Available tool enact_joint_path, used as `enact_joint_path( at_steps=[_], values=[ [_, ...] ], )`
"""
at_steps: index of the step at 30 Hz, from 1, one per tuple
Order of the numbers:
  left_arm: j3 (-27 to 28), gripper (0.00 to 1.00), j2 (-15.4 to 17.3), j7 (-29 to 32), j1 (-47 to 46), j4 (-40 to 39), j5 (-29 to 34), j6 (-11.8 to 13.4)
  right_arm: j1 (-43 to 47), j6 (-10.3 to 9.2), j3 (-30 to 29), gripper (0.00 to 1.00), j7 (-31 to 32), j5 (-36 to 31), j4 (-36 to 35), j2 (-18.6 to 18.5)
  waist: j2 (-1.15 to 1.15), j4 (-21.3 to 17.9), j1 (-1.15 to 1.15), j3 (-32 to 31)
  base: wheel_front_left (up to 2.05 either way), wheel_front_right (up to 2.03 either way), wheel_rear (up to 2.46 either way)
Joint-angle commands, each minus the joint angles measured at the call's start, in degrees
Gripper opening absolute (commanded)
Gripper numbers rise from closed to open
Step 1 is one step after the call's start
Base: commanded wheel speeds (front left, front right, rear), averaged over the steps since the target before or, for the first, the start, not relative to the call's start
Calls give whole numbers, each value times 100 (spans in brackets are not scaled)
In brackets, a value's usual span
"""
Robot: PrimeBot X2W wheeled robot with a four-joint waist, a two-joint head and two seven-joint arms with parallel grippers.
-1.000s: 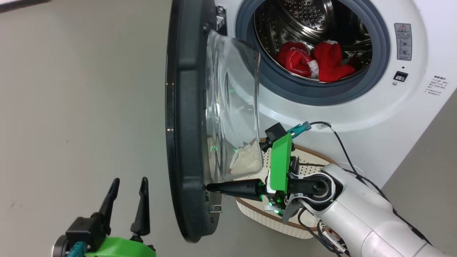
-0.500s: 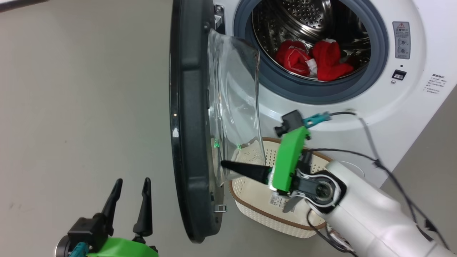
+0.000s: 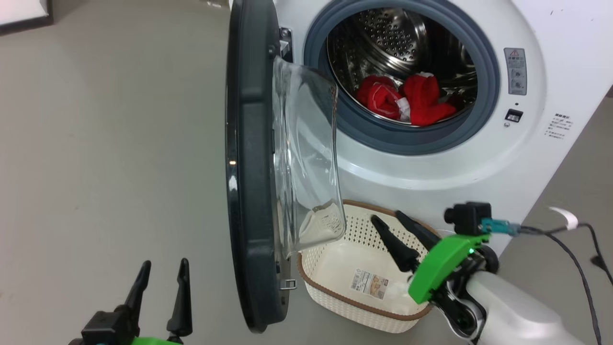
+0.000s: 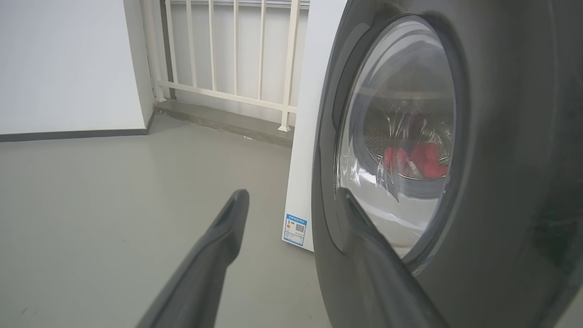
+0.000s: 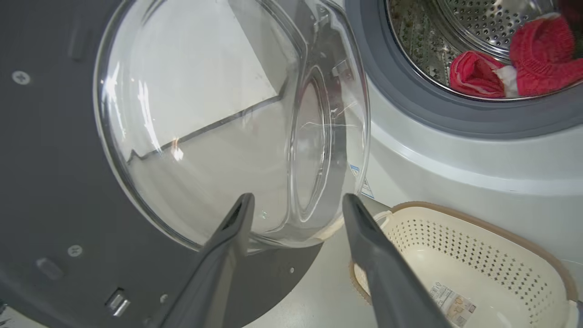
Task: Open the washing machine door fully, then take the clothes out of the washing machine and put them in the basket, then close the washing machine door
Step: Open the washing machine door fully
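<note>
Laundry corner: washing machine (bare grey floor)

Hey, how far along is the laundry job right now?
Done: the washing machine door stands swung wide, clear of the drum opening. In hand: nothing is gripped. The right pincer hangs open above the basket, and the left pincer is open on the door's outer side. Left: the red clothes lie in the drum, the basket holds none, and the door needs closing afterwards.

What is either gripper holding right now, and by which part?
Nothing. The right gripper stands open above the basket, clear of the washing machine door; the left gripper is open and empty.
</note>
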Motion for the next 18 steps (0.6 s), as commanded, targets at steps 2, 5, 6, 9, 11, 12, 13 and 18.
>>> enact_joint_path(
  at_steps=[2,5,6,9,11,12,13,18],
  values=[
    [230,100,89,-45,-53,-139,95,-27,98,30,-113,100,-215,-261,153,68,0,-28,0,-77,0,0,0],
    [247,100,88,-45,1,-212,142,-13,221,30,-717,100,-291,-702,369,166,0,-59,0,-100,0,0,0],
    [258,100,88,-45,13,-244,153,-12,284,30,-1037,100,-293,-1009,327,164,0,-70,0,-101,0,0,0],
    [288,100,88,-45,34,-331,186,-30,691,30,-2004,100,-296,-2113,41,238,0,-85,0,-101,0,0,0],
    [303,100,87,-45,43,-365,186,-44,1053,30,-2541,100,-297,-2786,-247,373,0,-91,0,-98,0,0,0],
    [308,100,87,-45,47,-376,189,-47,1229,30,-2767,100,-297,-3105,-402,443,0,-95,0,-97,0,0,0],
    [310,100,87,-45,49,-383,195,-50,1393,30,-2965,100,-297,-3423,-570,507,0,-99,0,-96,0,0,0],
    [329,100,86,-45,39,-393,223,-79,2068,30,-3670,100,-297,-4598,-1357,768,0,-103,0,-70,0,0,0]
  ],
)
